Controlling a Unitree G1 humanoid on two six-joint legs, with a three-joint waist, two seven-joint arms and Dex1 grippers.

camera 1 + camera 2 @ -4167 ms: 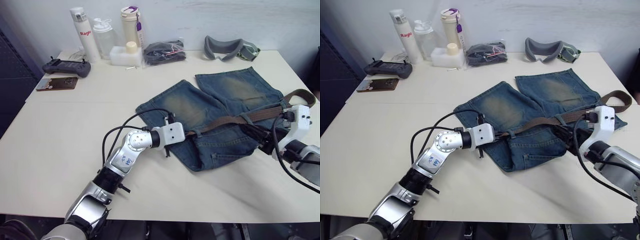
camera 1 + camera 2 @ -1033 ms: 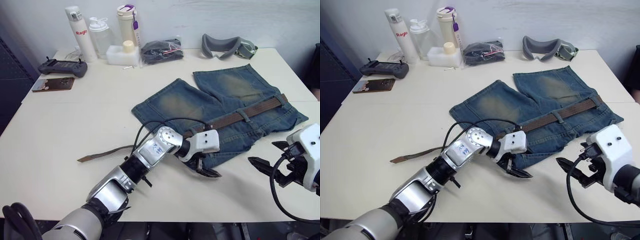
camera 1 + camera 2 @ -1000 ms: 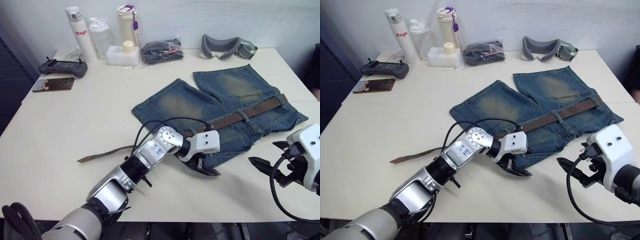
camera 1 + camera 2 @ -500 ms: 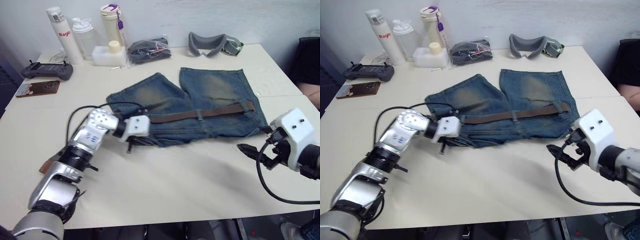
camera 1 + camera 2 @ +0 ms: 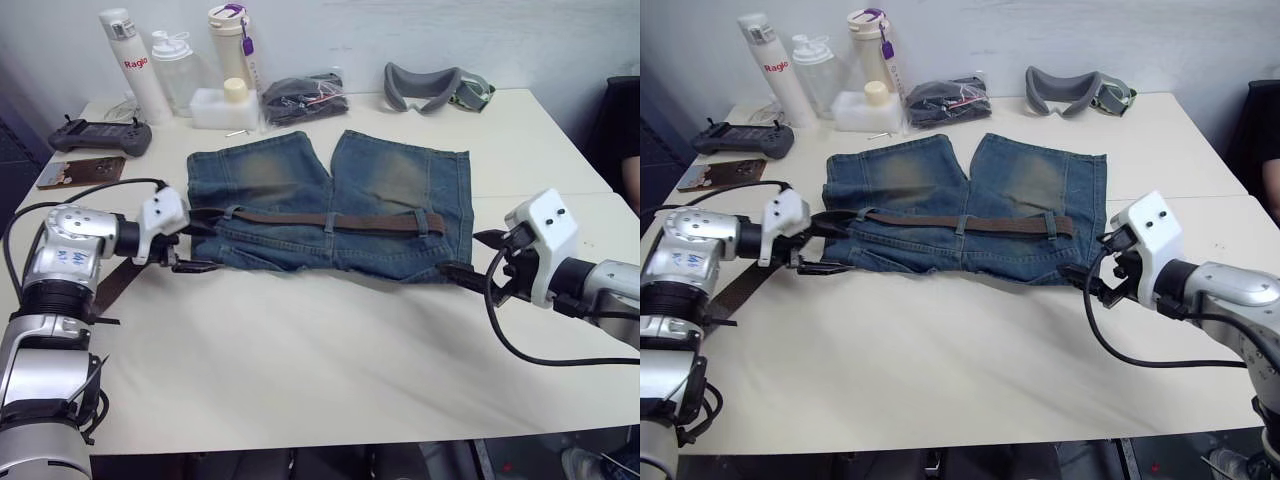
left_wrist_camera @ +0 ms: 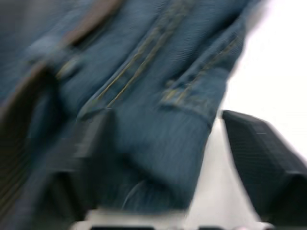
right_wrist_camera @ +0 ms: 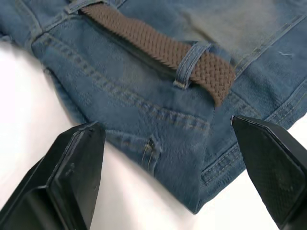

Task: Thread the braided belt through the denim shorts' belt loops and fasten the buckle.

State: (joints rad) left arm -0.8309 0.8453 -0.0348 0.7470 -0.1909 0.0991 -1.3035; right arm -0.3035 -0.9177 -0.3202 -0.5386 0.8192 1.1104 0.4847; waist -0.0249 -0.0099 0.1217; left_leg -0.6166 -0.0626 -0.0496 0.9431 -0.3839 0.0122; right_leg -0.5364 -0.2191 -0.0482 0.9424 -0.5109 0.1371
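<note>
The denim shorts (image 5: 300, 170) lie flat mid-table, waistband toward me and legs pointing away. The braided belt (image 5: 300, 218) runs level across the waistband through the belt loops (image 5: 328, 221). Its plain right end (image 7: 217, 80) stops just past a loop, and its tail (image 5: 110, 280) trails off the left side under my left arm. The buckle is hidden. My left gripper (image 5: 193, 247) is open at the shorts' left corner, with denim (image 6: 158, 124) between its fingers. At the right corner, my right gripper (image 5: 470, 255) is open around the hem (image 7: 192, 187), fingers (image 7: 72, 167) wide apart.
Along the table's back edge stand three bottles (image 5: 125, 50), a white box (image 5: 215, 105), a black bundle (image 5: 305, 95) and grey goggles (image 5: 430, 85). A controller (image 5: 90, 133) and a flat brown item (image 5: 70, 172) lie at the back left. Bare table (image 5: 320, 380) stretches in front.
The shorts have swung round so the waistband lies level. My left gripper moved left with their corner and its fingers spread. My right gripper now reaches the right corner. The camera also shifted.
</note>
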